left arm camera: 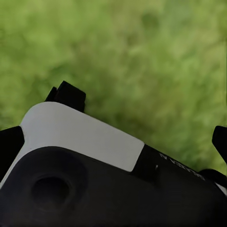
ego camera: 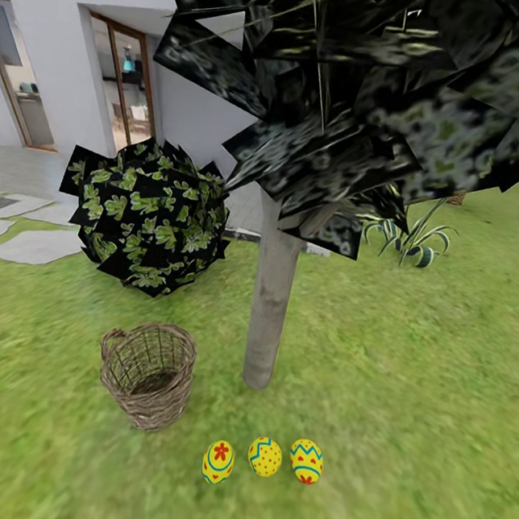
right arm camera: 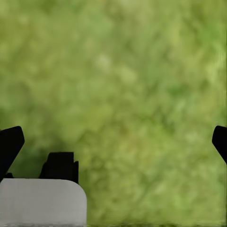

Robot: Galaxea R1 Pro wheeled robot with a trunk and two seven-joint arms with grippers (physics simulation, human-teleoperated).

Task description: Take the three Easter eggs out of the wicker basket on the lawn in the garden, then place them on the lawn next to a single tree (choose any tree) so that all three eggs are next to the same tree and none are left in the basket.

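Item one: three small yellow Easter eggs painted with blue zigzags and red marks. I count the flower egg [ego camera: 218,461], the dotted egg [ego camera: 265,456] and the heart egg [ego camera: 306,460] in a row on the mottled green lawn [ego camera: 404,407], near the foot of the tree with the straight pale grey-beige trunk [ego camera: 270,310] and dark jagged canopy.

Item two: the small round brown open-weave wicker basket [ego camera: 148,374], upright on the grass just beside the eggs and the trunk. I see no egg inside it, only weave and shadow.

Status: I judge the task essentially done; all three eggs lie by one tree, none in the basket. Nothing obvious is left.

Item three: my left gripper [left arm camera: 142,127] and right gripper [right arm camera: 116,142], each with fingertips spread wide apart, holding nothing, over bare grass.

Surroundings: a round black-and-green leafy bush [ego camera: 147,213], grey paving slabs [ego camera: 34,244], a white house wall [ego camera: 65,57].
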